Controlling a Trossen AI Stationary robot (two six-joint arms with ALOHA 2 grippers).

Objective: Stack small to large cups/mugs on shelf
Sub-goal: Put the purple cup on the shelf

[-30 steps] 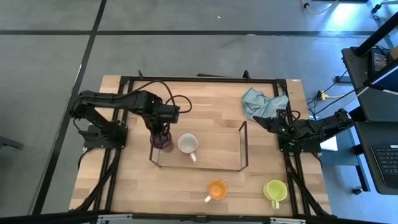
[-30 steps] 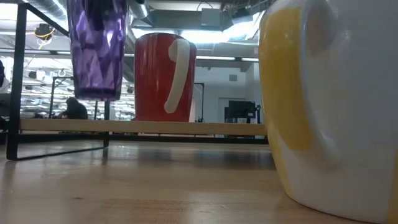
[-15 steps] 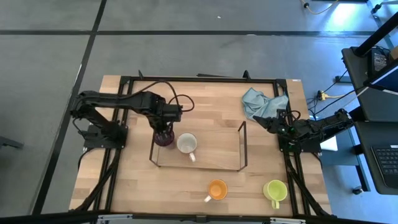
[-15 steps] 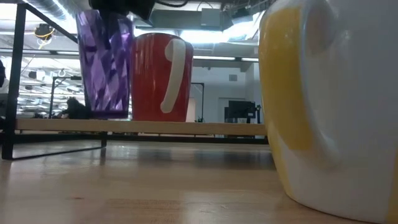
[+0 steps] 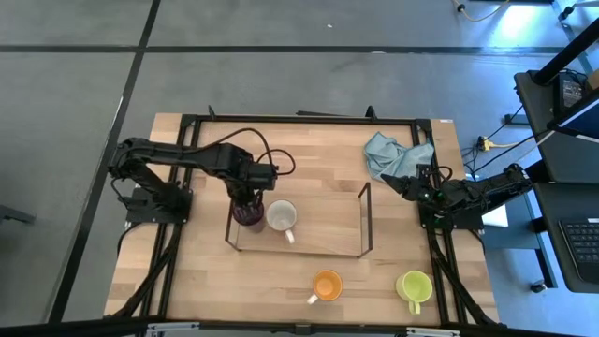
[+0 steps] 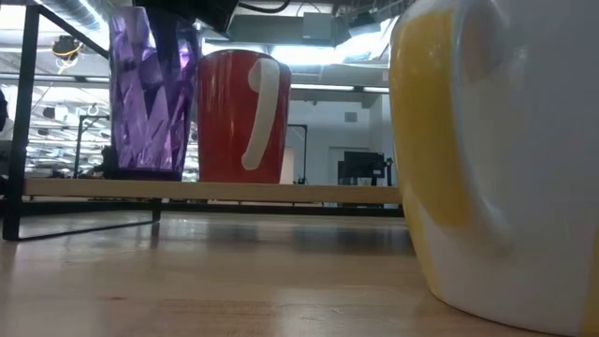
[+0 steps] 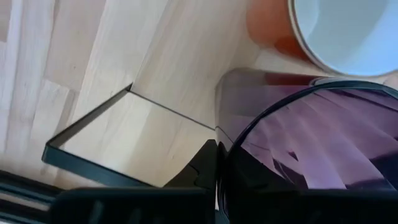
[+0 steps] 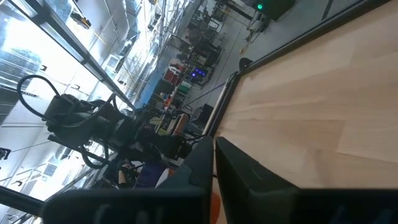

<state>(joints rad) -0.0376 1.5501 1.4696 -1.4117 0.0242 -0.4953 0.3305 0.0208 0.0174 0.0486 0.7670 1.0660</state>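
Shelf [image 5: 360, 223] at table centre; yellow-green mug [image 5: 413, 286] and orange mug [image 5: 327, 285] are left off it at 5 and 6 o'clock, brown-orange mug [image 5: 282, 216] shelved. Purple cup [image 6: 150, 94] is clamped by left gripper [image 5: 247, 202], set at the shelf's 9 o'clock end beside that mug. Placement step judged; release and a straight lift are called for next. Right gripper [image 5: 409, 185] is parked at 3 o'clock, shut.

The wooden table [image 5: 309, 159] carries the black wire shelf [image 5: 365, 220] near its middle, and a light blue cloth [image 5: 393, 154] lies crumpled near the far right corner. On the shelf's left end stand a purple cup [image 5: 249, 214] and, just beside it, a brown-orange mug [image 5: 282, 217] with a white inside. An orange mug [image 5: 327, 285] and a yellow-green mug [image 5: 414, 286] sit apart along the table's near edge.
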